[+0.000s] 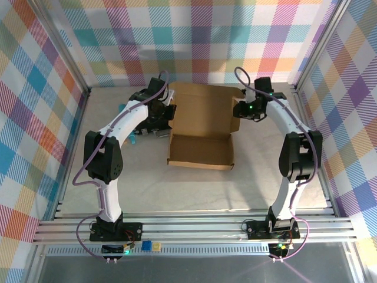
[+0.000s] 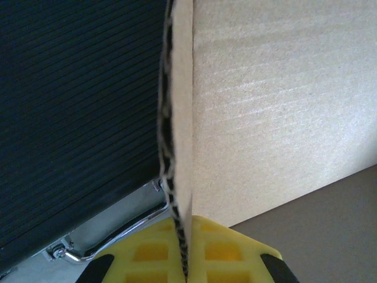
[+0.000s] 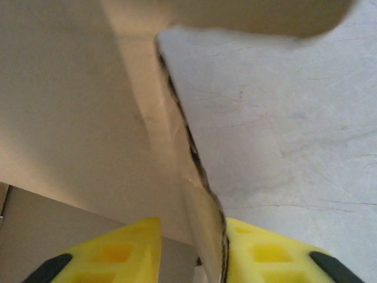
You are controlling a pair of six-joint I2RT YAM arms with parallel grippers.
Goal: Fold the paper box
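Note:
The paper box (image 1: 200, 118) is brown corrugated cardboard lying mid-table, with a shallow walled tray toward me and its lid panel stretching to the back. My left gripper (image 1: 166, 112) sits at the lid's left edge. In the left wrist view its yellow jaws (image 2: 184, 223) are shut on the cardboard edge (image 2: 177, 118). My right gripper (image 1: 238, 110) is at the lid's right edge. In the right wrist view a side flap (image 3: 194, 171) stands between the yellow fingers (image 3: 193, 230). It rests against the right pad, and a gap shows to the left pad.
A black ribbed hard case (image 2: 76, 106) with a metal latch (image 2: 118, 236) (image 1: 154, 125) lies just left of the held edge, under the left arm. Checkered walls enclose the grey table (image 1: 194, 188). A small blue item (image 1: 136, 139) lies by the case.

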